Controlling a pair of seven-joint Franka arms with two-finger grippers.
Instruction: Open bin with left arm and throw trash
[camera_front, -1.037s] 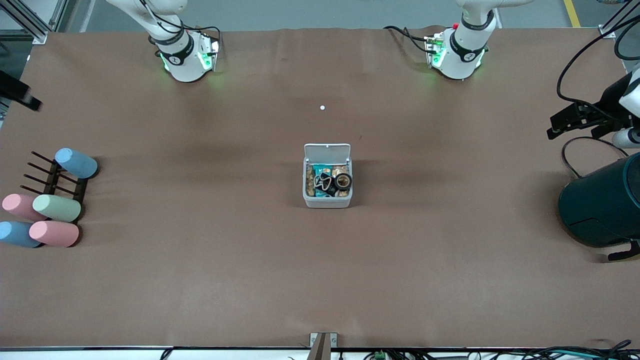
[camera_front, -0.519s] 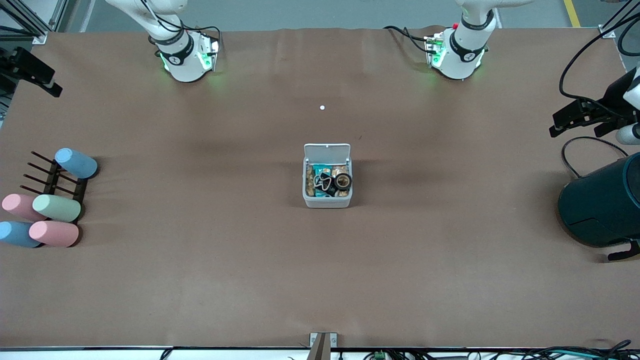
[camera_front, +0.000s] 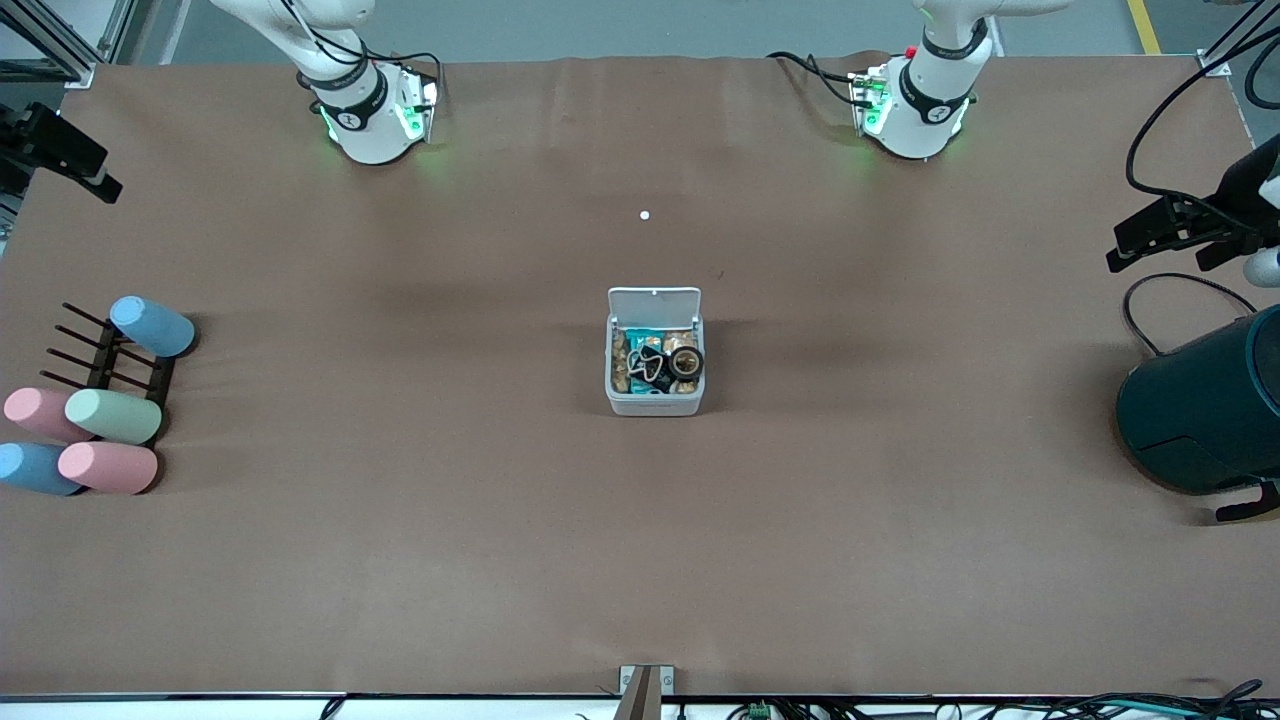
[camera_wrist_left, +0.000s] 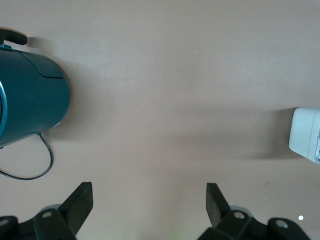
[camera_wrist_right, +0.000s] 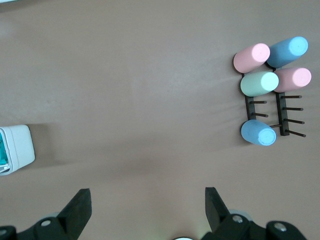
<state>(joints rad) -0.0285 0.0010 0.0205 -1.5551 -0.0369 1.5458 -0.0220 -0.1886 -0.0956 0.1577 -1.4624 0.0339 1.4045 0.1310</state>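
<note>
At table centre: small white box, open at the top. Inside, packed together: crumpled snack wrapper (camera_front: 638, 362), white band loop (camera_front: 651, 370), dark tape roll (camera_front: 686, 362). No loose trash visible on the brown cloth; only a tiny white dot (camera_front: 644, 215) between box and bases. Not judged complete: trash still in the white box.

Left gripper (camera_front: 1165, 228) up over the left arm's end of the table, above the dark teal bin (camera_front: 1205, 412); fingers (camera_wrist_left: 77, 202) spread wide, empty. Right gripper (camera_front: 62, 152) over the right arm's end, near the peg rack (camera_front: 105, 362) with pastel cups; fingers (camera_wrist_right: 79, 207) likewise wide, empty.
</note>
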